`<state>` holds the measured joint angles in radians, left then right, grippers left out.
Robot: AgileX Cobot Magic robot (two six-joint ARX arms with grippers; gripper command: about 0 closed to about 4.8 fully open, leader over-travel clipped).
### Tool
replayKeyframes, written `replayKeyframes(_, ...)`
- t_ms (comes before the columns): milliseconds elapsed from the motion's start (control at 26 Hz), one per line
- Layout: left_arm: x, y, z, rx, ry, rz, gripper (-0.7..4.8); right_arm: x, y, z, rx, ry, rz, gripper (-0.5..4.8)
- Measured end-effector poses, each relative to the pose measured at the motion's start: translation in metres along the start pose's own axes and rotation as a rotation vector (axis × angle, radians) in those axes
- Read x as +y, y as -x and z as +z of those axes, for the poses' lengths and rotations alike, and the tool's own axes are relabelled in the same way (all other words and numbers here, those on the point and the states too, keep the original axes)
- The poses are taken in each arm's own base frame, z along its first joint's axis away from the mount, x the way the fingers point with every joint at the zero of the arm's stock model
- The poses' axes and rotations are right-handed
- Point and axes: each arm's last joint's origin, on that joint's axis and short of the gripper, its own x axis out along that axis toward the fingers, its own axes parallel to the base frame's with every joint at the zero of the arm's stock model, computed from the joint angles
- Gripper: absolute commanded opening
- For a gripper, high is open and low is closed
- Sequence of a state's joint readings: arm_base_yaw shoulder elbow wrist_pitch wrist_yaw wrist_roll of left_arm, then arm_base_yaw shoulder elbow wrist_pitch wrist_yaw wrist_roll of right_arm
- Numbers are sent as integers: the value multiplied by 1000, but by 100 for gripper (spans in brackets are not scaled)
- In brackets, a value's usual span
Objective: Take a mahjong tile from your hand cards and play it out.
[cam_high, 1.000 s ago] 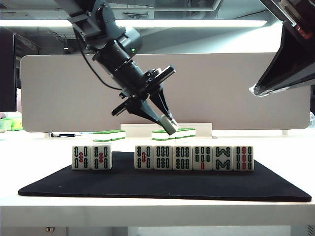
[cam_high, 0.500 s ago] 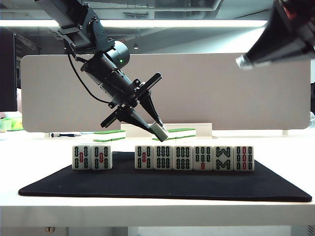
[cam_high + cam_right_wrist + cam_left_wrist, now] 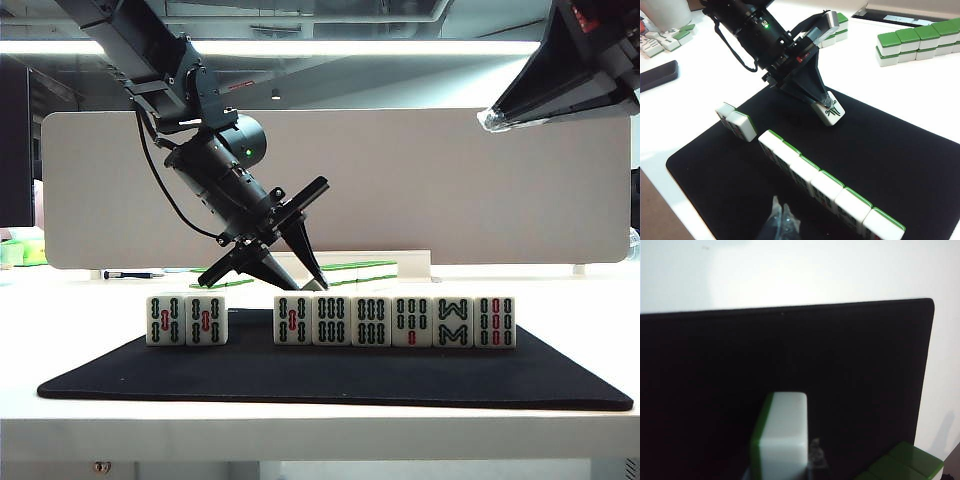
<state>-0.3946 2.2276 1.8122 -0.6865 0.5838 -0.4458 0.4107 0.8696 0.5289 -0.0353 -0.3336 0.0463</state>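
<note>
My left gripper (image 3: 827, 104) is shut on the mahjong tile (image 3: 829, 113), white with a dark written character. It holds the tile tilted, low over the black mat (image 3: 890, 150), beyond the hand cards. I cannot tell whether the tile touches the mat. The left wrist view shows the tile's (image 3: 782, 432) white side and green back. In the exterior view my left gripper (image 3: 316, 286) dips behind the hand cards (image 3: 395, 321), which hide the tile. The hand cards (image 3: 810, 180) stand in a row with a gap after two at the left. My right gripper (image 3: 781, 212) hangs shut and empty over the mat's near edge.
Flat green-and-white tile stacks (image 3: 915, 42) lie on the white table past the mat, with more (image 3: 836, 27) behind the left arm. A dark flat object (image 3: 657, 75) and loose tiles (image 3: 665, 40) sit off to one side. A white panel (image 3: 500, 190) closes the back.
My left gripper has come down and slightly left with the tile, from above the row to behind it. The right arm's gripper has swung at the top right.
</note>
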Motion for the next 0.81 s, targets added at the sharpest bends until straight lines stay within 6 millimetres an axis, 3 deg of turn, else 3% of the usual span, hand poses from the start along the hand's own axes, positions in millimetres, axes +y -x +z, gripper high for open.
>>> replayKeyframes(115, 0, -1, 0, 6, 2, -1, 94, 0, 0, 0, 0, -1, 0, -1)
replayKeyframes(269, 3, -1, 1, 7, 8, 4, 290, 0, 0, 0, -1, 0, 0, -1)
replayKeyframes(423, 6, -3, 0, 17, 19, 15, 296, 0, 0, 0, -1, 0, 0, -1)
replayKeyframes(500, 6, -3, 0, 19, 11, 16, 360, 0, 0, 0, 0, 0, 0, -1)
replayKeyframes(615, 6, 1, 1, 10, -2, 11, 365, 0, 0, 0, 0, 0, 0, -1)
replayKeyframes(808, 21, 35, 15, -2, 26, 74, 365, 0, 0, 0, 0, 0, 1, -1)
